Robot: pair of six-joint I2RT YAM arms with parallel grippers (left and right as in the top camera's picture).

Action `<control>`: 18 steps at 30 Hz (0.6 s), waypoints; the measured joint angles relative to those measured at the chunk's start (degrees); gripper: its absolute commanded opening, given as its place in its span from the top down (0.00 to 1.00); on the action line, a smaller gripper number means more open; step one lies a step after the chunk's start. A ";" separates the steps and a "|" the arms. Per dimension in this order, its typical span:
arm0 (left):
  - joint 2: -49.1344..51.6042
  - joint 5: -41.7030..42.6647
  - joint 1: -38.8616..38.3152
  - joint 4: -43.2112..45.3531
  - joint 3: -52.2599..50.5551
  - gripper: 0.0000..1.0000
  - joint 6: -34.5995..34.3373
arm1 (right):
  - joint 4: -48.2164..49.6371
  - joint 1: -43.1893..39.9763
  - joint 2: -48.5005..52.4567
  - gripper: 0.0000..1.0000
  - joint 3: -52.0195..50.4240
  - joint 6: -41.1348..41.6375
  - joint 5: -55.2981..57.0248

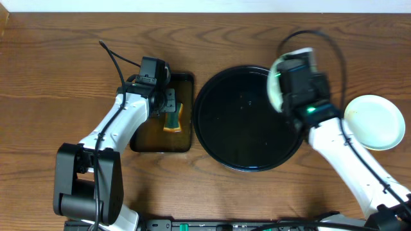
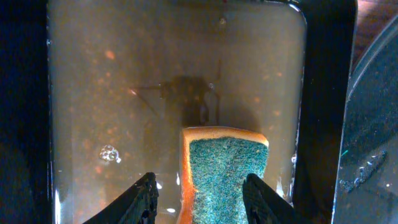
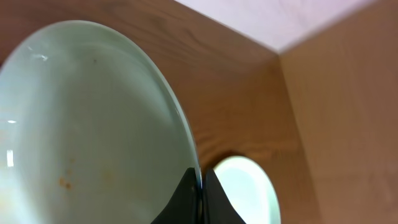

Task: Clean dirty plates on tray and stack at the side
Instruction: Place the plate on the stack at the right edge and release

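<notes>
My right gripper point(image 3: 200, 193) is shut on the rim of a pale mint-blue plate point(image 3: 93, 124) and holds it on edge. The plate's face shows a few faint orange specks. In the overhead view this plate point(image 1: 276, 80) hangs over the back right part of the black round tray point(image 1: 244, 122), under my right gripper point(image 1: 286, 90). The tray holds no plates. A stack of pale plates point(image 1: 374, 122) sits on the table right of the tray. It also shows in the right wrist view point(image 3: 245, 190). My left gripper point(image 2: 204, 199) is part open above a sponge point(image 2: 227, 180).
The orange and green sponge point(image 1: 173, 119) stands in brownish liquid in the dark rectangular pan point(image 1: 144, 138), left of the tray. My left gripper point(image 1: 168, 106) hangs over this pan point(image 2: 155, 74). The tray's rim point(image 2: 373, 124) lies close to the pan's right side.
</notes>
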 measured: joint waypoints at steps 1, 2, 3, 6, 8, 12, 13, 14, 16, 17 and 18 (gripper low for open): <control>0.00 -0.02 0.00 -0.11 0.00 0.54 0.00 | -0.04 -2.78 0.00 0.99 0.00 1.25 -0.83; 0.00 0.00 0.00 -0.28 0.00 0.54 0.00 | -0.09 -4.98 0.00 0.99 0.00 2.23 -1.38; 0.00 0.00 0.00 -0.39 0.00 0.54 0.00 | -0.46 -7.39 0.00 0.99 0.00 3.21 -2.10; 0.00 0.00 0.00 -0.83 0.00 0.54 0.00 | -3.67 -14.45 0.00 0.99 0.00 6.71 -4.68; 0.00 0.00 0.00 -0.98 0.00 0.54 0.00 | -6.08 -18.97 0.00 0.99 -0.02 9.40 -5.70; 0.00 0.00 0.00 -1.03 0.00 0.54 0.00 | -7.13 -26.53 0.00 0.99 -0.02 12.79 -7.32; 0.00 0.00 0.00 -1.03 0.00 0.54 0.00 | -7.06 -28.15 0.00 0.99 -0.02 13.29 -7.85; 0.00 0.00 0.00 -1.03 0.00 0.54 0.00 | -7.02 -30.18 0.00 0.99 -0.02 13.92 -8.63; 0.00 0.00 0.00 -1.03 0.00 0.54 0.00 | -6.93 -33.66 0.00 0.99 -0.02 14.56 -10.62; 0.00 0.00 0.00 -1.03 0.00 0.54 0.00 | -6.93 -36.83 0.00 0.99 -0.02 14.95 -12.44; 0.00 0.00 0.00 -1.03 0.00 0.54 0.00 | -6.93 -38.71 0.00 0.99 -0.02 15.15 -14.08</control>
